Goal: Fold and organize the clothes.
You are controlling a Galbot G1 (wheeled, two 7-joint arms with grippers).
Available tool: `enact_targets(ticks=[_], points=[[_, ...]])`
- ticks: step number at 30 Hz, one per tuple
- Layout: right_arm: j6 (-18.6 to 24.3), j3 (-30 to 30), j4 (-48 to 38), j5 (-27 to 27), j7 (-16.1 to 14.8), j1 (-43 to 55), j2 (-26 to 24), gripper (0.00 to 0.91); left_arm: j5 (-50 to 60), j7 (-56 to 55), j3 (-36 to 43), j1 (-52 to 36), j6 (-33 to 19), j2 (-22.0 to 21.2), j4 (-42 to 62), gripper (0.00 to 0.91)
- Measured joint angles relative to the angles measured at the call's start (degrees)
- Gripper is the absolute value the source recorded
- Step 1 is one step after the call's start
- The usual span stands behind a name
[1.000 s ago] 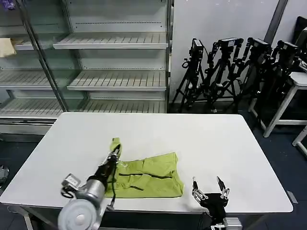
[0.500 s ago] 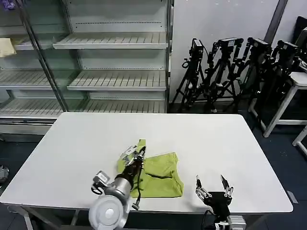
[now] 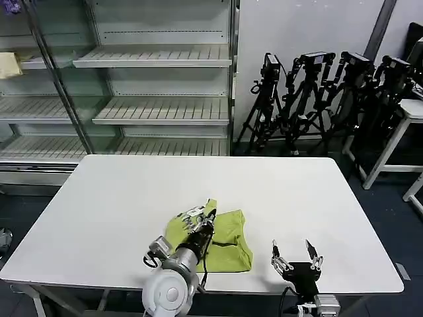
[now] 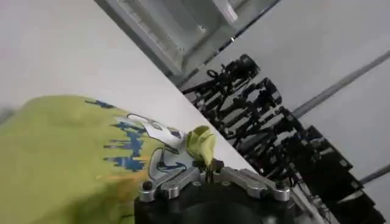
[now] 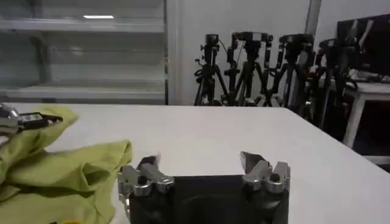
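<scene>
The clothes are one lime yellow-green shirt lying partly folded near the table's front edge. My left gripper is shut on a pinched edge of the shirt and holds it lifted above the rest of the fabric. A white and blue printed patch faces the left wrist camera. My right gripper hovers open over bare table to the right of the shirt, holding nothing. From the right wrist, the shirt lies beside the open right gripper.
The white table has free surface behind and to both sides of the shirt. Empty metal shelving stands behind the table. Black camera tripods line the back right. A white side table is at the far right.
My left gripper has carried the pinched shirt edge to the right across the garment, folding its left part over the middle. The right gripper has barely moved.
</scene>
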Motion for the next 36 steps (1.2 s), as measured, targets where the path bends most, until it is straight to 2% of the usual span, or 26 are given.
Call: enact_targets(ticks=[20, 21, 22, 23, 36], points=[[-0.16, -0.53, -0.82, -0.05, 0.13, 0.69, 0.76, 0.907, 2.85, -0.33, 4.77, -1.77, -0.25, -0.01, 2.17, 0.04], [-0.16, -0.51, -0.86, -0.05, 0.13, 0.69, 0.77, 0.907, 3.1, -0.32, 5.03, -1.76, -0.21, -0.01, 2.47, 0.101], [-0.16, -0.5, -0.87, -0.05, 0.13, 0.71, 0.8, 0.907, 3.29, -0.31, 5.26, -1.74, -0.19, -0.01, 2.72, 0.635], [-0.16, -0.48, -0.89, -0.05, 0.13, 0.74, 0.83, 0.907, 3.49, -0.27, 5.42, -1.74, -0.16, -0.01, 2.96, 0.907], [-0.18, -0.14, -0.8, -0.03, 0.18, 0.57, 0.73, 0.907, 4.82, 1.69, 6.71, -0.55, 1.41, 0.0, 1.97, 0.907]])
